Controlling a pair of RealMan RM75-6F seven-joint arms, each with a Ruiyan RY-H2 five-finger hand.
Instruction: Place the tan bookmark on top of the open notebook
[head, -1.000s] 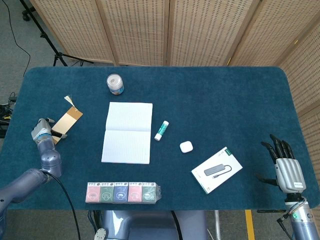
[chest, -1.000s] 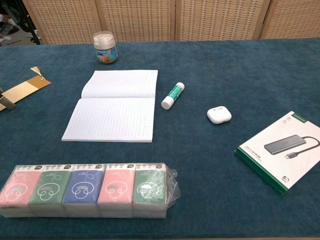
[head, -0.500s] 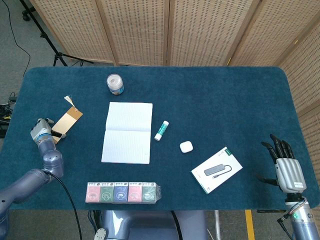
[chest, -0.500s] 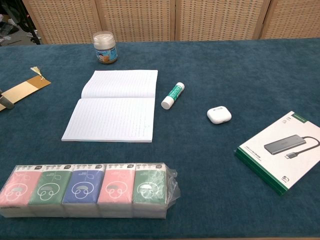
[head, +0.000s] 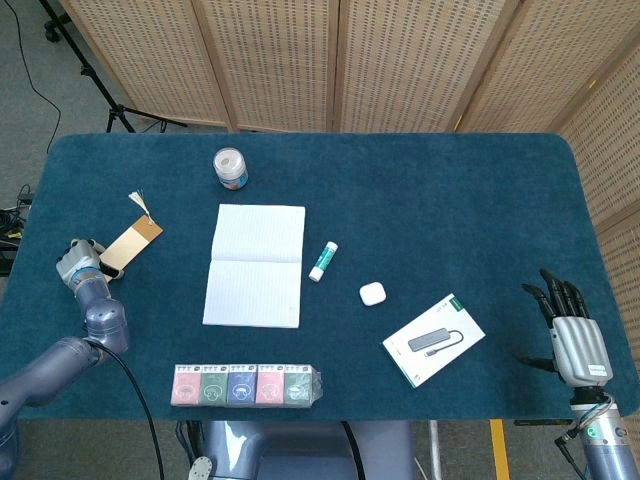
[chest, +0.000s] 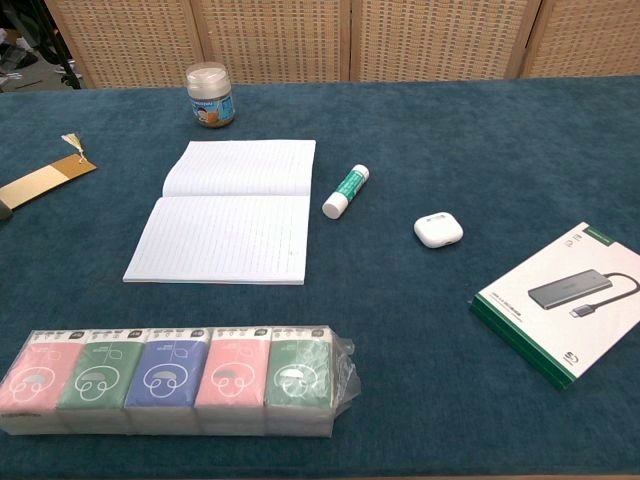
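- Bookmark (head: 131, 243) lies flat at the bench's (head: 450, 190) left edge, well apart from the notebook (head: 254, 265); its lower end meets the left hand (head: 78, 262).
- Whether that hand grips it, I cannot tell.
- Likely thin, light, bendy card: pinch an end, not the tassel.
- Right hand (head: 572, 335): fingers spread, holding nothing.
- Jar (head: 230, 167): lidded, contents unclear.

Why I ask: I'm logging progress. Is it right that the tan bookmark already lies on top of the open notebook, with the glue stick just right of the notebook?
Not quite. The tan bookmark is not on the open notebook; the head view shows it off to the notebook's left on the table, at the left hand. The glue stick does lie just right of the notebook.
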